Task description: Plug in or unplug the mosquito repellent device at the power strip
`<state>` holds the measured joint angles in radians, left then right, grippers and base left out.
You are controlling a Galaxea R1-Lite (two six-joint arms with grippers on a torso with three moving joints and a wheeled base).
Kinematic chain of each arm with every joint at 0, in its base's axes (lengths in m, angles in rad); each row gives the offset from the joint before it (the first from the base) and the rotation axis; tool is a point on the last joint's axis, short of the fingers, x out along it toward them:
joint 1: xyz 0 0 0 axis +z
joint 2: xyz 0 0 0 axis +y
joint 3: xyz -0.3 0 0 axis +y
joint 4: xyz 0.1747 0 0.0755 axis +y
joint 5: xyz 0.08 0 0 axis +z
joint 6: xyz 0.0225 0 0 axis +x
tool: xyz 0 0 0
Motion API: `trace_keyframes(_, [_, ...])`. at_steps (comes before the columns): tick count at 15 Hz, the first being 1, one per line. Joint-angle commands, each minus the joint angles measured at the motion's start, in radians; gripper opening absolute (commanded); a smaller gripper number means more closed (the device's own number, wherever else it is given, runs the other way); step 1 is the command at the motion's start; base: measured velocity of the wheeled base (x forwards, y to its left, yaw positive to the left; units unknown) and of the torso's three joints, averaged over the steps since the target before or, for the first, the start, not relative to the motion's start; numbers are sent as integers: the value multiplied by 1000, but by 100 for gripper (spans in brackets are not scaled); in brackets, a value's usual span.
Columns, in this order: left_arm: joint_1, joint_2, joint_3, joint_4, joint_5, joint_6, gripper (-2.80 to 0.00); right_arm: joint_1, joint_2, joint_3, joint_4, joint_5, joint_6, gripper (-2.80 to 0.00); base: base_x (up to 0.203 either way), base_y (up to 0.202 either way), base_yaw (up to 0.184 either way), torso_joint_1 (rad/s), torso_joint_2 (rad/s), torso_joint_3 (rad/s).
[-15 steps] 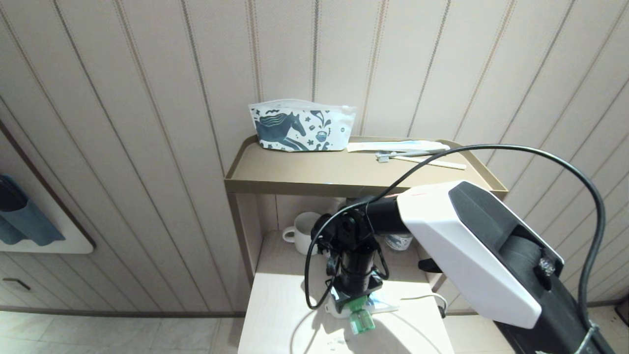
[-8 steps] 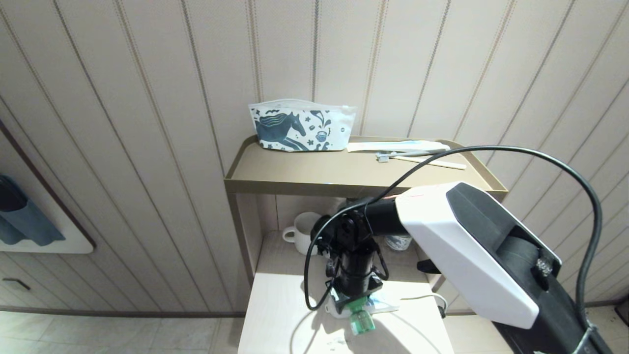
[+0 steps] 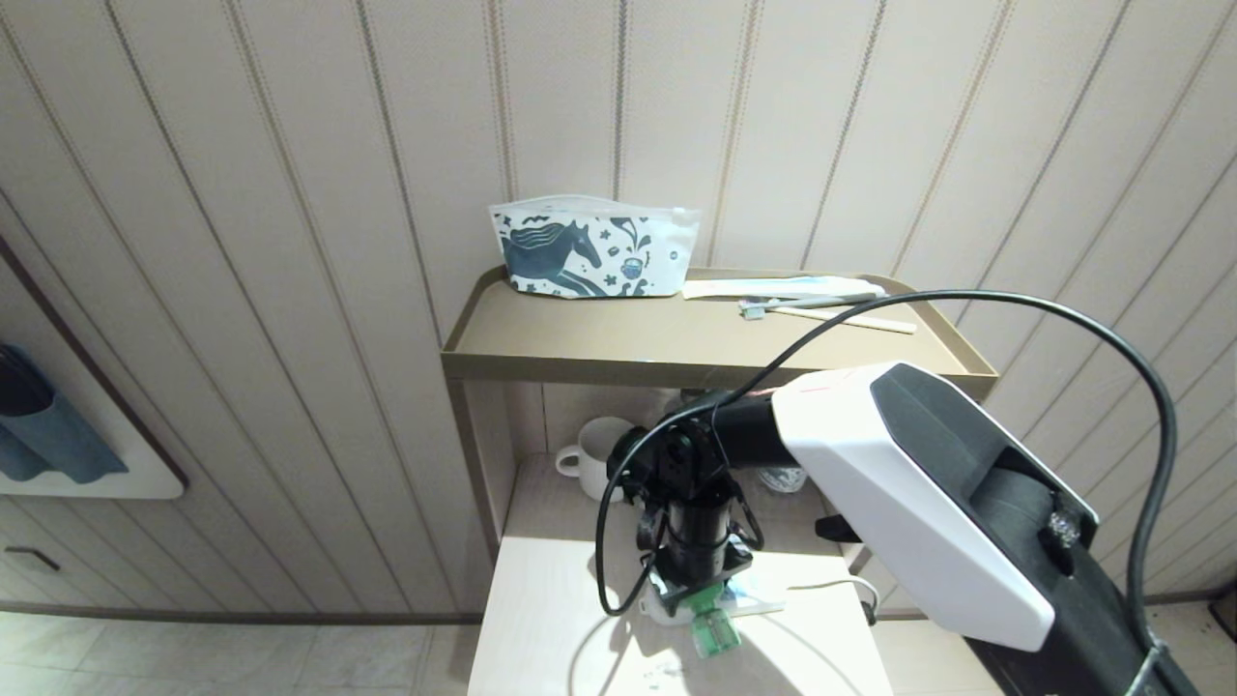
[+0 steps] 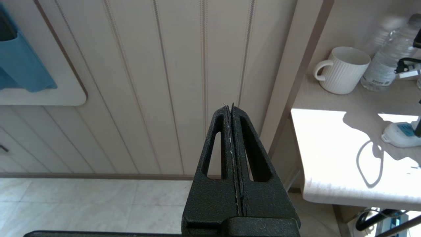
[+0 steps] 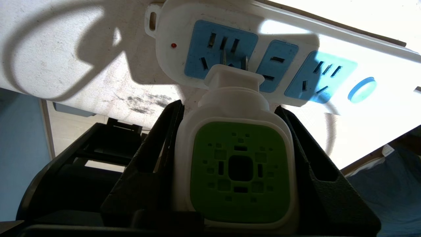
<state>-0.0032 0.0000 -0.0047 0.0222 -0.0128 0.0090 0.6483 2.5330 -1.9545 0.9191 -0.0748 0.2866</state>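
**Right gripper clamps repellent device at the power strip**

Right gripper [image 5: 235, 164] grips the mosquito repellent device [image 5: 238, 154] by both sides, its prongs just at the end socket of the power strip [image 5: 283, 65] lying on the table [image 3: 551, 628]. Left gripper [image 4: 232, 113], fingers pressed together, hangs beside the table.

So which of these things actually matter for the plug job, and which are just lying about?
Part of the job:
- mosquito repellent device, clamped in the right gripper, prongs at the strip
- power strip on the lower shelf

Just lying about:
- mug
- water bottles
- horse-print pouch and toothbrush on the top shelf
- left gripper, shut, parked off the shelf
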Motion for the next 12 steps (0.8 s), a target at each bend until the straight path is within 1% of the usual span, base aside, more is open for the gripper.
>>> trace_keyframes(1, [0, 2, 0, 1, -1, 0, -280, 2, -2, 0, 3, 1, 2, -280, 0, 0, 0, 0, 0, 0])
trace_keyframes(8, [0, 2, 0, 1, 0, 0, -280, 1, -61, 6, 11, 9, 14, -280, 0, 0, 0, 0, 0, 0])
trace_keyframes(12, [0, 2, 0, 1, 0, 0, -280, -9, -49, 3, 3, 3, 13, -280, 0, 0, 0, 0, 0, 0])
